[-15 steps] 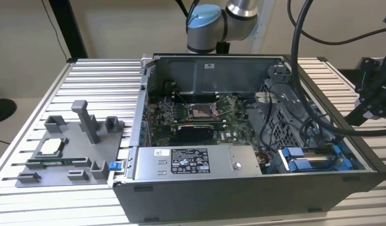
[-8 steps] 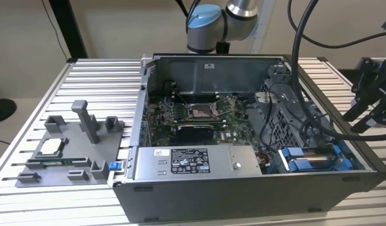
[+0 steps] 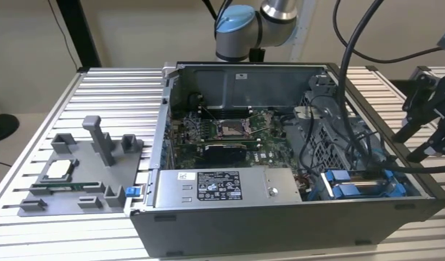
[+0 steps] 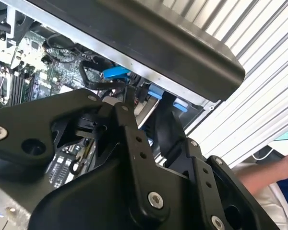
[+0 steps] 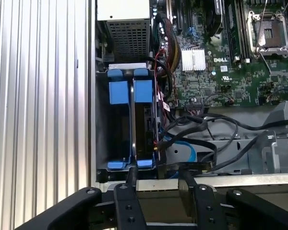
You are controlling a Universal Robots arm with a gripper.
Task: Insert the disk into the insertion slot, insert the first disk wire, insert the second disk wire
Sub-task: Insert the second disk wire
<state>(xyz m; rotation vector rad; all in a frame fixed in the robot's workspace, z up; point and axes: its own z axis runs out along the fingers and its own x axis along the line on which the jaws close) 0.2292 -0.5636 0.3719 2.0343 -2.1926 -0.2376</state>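
One slatted metal table [image 3: 113, 87] carries one open computer case [image 3: 280, 228] and, towards the exterior view's left, one grey parts holder [image 3: 77, 185]. Inside the case one grey box [image 3: 222, 187] lies beside the slot [image 5: 116, 92], which has two blue clips at each end. The disk [image 5: 145, 124] stands on edge in the slot. One gripper [image 5: 158, 170] hangs over the case rim at the slot's end, its two fingers [image 5: 132, 179] spread apart with nothing between them. One blue cable [image 5: 182, 149] lies beside the disk; whether it is plugged in I cannot tell.
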